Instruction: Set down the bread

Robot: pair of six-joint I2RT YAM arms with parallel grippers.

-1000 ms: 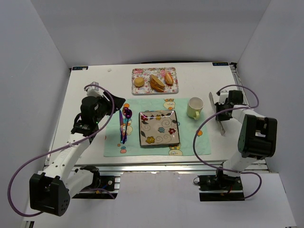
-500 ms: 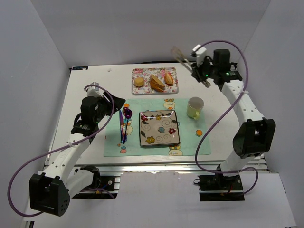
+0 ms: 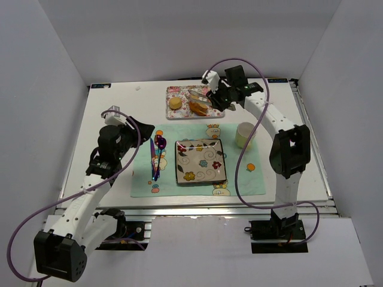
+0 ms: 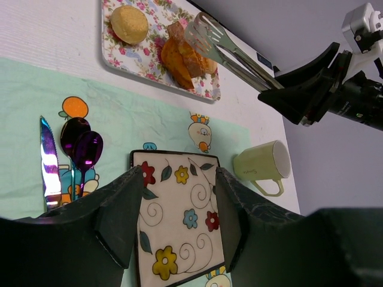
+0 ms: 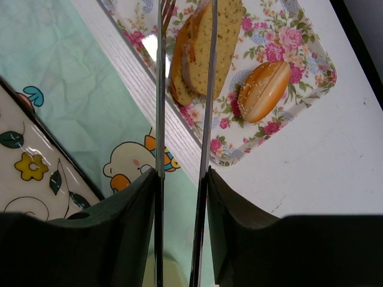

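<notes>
The bread (image 5: 203, 48) lies in the middle of the floral tray (image 3: 179, 88) at top centre of the overhead view, between a pale bun (image 3: 175, 103) on its left and an orange-brown roll (image 5: 263, 89) on its right. It is two toasted slices, overlapping, one leaning on the other. In the right wrist view their long axis runs steeply from lower left to upper right, nearly in line with the tongs (image 4: 202, 31); overhead it slants from upper left to lower right across the tray. The right gripper (image 5: 179, 179) is clamped on the tongs' handle end. The two metal arms run up the frame with a gap between them, one along the slices' left edge and one across the top slice (whether the tips touch crust I cannot tell). Toast like this is probably light, stiff and dry, with a rough crust that grips well but crumbles if squeezed hard. I judge the best hold to be across the short width near the middle of one slice, so it does not pivot; taking both at once risks the lower one sliding out. The left gripper (image 4: 176, 209) hangs at the left of the overhead view with its fingers wide apart, holding nothing.
</notes>
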